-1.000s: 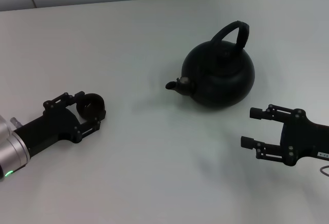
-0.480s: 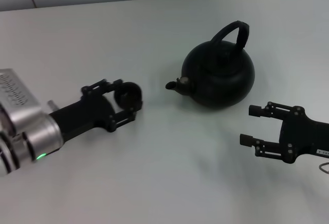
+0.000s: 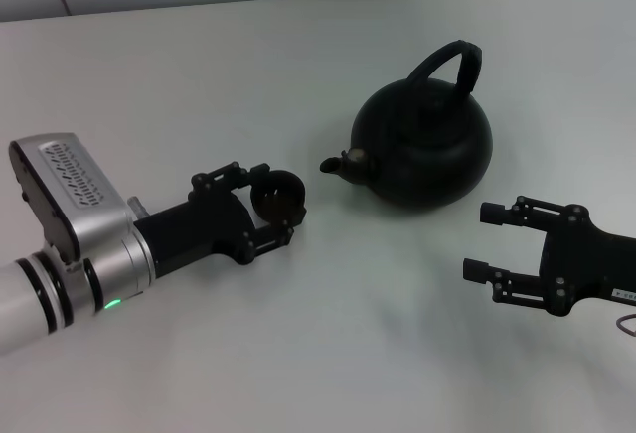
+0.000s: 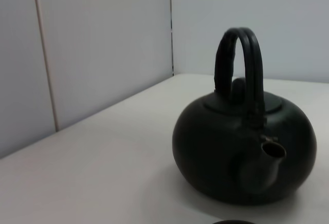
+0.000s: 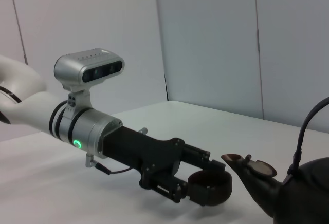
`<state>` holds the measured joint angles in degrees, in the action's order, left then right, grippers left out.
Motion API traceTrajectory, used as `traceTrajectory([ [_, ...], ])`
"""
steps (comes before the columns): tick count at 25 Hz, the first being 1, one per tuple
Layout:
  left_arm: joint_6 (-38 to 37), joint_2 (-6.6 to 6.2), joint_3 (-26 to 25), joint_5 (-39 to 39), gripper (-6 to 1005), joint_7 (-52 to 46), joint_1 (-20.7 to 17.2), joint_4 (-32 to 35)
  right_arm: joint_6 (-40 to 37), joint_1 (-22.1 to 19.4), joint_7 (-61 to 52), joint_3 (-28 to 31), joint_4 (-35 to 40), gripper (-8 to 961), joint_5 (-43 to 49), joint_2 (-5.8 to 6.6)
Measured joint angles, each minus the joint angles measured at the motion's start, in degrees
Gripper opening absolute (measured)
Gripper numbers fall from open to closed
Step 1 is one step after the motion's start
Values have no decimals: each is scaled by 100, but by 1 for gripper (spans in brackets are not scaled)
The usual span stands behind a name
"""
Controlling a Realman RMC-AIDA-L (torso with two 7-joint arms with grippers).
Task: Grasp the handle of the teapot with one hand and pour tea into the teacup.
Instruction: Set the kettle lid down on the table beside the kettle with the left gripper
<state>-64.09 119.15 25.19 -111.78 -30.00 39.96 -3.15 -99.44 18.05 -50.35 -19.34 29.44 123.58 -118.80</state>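
Left gripper [image 3: 270,216] clamping the teacup [image 3: 281,198] at the spout's [image 3: 341,164] eight o'clock | right gripper [image 3: 489,244] hanging spread apart | I'm risking bumping the teapot [image 3: 427,150].

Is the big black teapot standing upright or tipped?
Upright: the teapot sits flat on the table, handle arching above, untouched.

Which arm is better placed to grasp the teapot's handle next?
The right. The right gripper is open and empty beside the teapot, below its handle; the left gripper is shut on the teacup.
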Motion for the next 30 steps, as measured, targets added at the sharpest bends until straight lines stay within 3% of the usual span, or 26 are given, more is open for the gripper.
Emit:
traceTrajectory([
  [20, 561, 3, -170, 11, 792, 236, 61, -292, -5, 6, -2, 1, 0, 726, -1, 0],
  [30, 264, -6, -273, 38, 810, 311, -14, -204, -1, 6, -16, 1, 0, 726, -1, 0],
])
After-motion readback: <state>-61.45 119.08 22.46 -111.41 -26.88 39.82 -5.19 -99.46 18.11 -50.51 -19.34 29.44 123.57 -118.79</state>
